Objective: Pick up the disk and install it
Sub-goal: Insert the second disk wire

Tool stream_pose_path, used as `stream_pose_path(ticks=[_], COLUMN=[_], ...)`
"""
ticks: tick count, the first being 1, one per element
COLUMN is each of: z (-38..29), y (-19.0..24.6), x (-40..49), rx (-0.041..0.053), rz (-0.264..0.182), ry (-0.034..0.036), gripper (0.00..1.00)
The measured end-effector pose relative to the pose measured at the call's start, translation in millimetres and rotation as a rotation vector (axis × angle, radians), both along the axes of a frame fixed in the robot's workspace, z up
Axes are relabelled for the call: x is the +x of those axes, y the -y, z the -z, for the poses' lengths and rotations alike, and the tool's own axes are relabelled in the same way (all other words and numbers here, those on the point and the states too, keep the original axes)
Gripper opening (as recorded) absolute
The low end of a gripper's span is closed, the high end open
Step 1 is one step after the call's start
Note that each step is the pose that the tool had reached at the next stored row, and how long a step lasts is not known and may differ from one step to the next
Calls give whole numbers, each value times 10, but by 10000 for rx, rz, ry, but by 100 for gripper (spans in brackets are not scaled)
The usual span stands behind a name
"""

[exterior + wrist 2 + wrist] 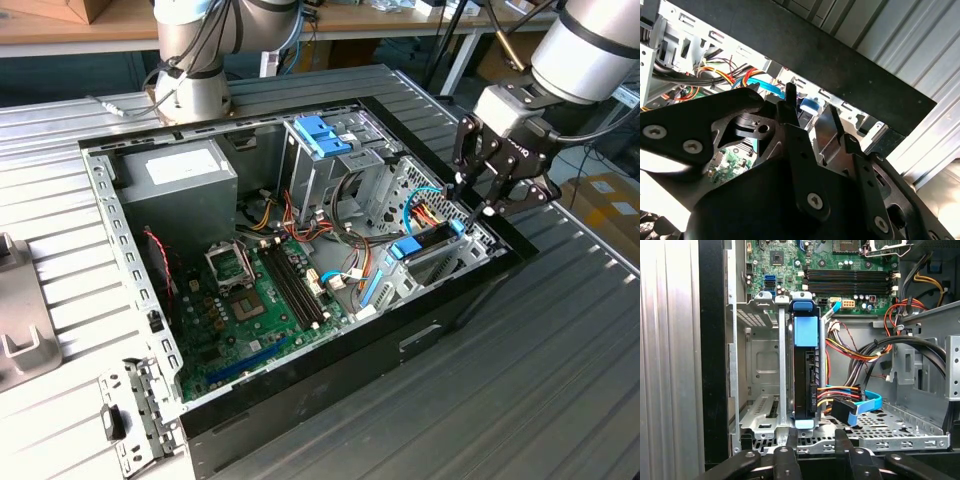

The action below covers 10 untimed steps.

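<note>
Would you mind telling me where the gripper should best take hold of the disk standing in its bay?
Probably across the two flat faces of the disk, near its blue-capped edge, coming straight down from the case's open side. It stands on edge in the metal bay, so only that narrow edge is free; cables crowd one face.

A ribbed grey metal table carries the scene. An open black computer case lies on its side across the middle of the surface, its open face turned up. Near the table's edge at the exterior view's left rests a grey metal bracket-like piece. Just beside the case's near corner lies a small perforated metal plate. Toward the far edge stands the arm's round base, with a thin grey cable beside it.
</note>
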State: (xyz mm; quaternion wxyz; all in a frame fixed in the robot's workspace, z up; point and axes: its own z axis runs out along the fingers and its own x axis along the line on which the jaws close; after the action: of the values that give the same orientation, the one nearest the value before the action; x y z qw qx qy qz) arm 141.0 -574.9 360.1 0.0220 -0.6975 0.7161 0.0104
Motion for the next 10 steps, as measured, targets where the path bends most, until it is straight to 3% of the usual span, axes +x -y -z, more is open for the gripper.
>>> stream_pose_path(ticks=[7,10], z=[-134,-205], y=[-14,-69], x=[0,-5], rx=[25,35], rz=[0,0], ry=[0,0], gripper=[42,42])
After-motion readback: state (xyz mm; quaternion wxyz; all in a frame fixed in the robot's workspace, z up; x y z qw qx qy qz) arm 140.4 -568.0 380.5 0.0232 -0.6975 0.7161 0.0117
